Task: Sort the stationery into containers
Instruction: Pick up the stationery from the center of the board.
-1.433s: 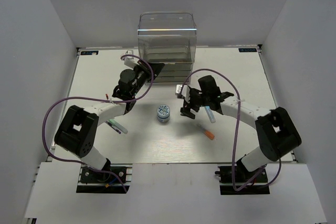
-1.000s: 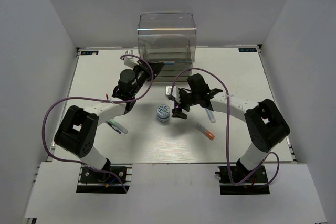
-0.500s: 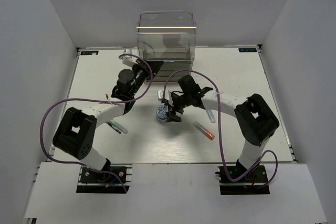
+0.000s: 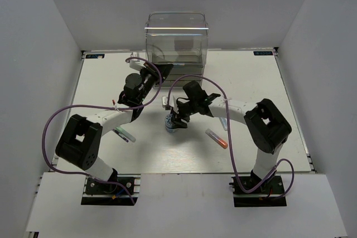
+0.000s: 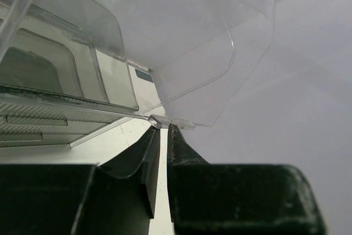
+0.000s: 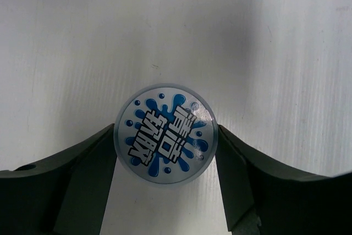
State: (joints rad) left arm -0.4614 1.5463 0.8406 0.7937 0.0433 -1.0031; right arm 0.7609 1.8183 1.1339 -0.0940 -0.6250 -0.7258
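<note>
The round blue-and-white roll (image 6: 165, 138) stands on the white table, and my right gripper (image 6: 165, 133) is shut on it, one finger touching each side. From above, the right gripper (image 4: 175, 121) covers most of the roll (image 4: 171, 126). My left gripper (image 5: 163, 127) is shut on the clear tab (image 5: 171, 121) of the transparent cabinet's lid; from above, the left gripper (image 4: 155, 75) sits at the drawer stack's left front. A clear orange-capped tube (image 4: 216, 138), a light-blue-ended tube (image 4: 223, 122) and a teal-and-pink pen (image 4: 124, 135) lie on the table.
White walls close in the table on the left, back and right. The left arm's purple cable (image 4: 53, 126) loops out to the left, and the right arm's cable (image 4: 189, 79) arches over between the cabinet and the right gripper.
My right gripper has travelled left from beside the tubes to the roll, come down around it, and its fingers have closed in on it. The left gripper has stayed shut at the lid.
</note>
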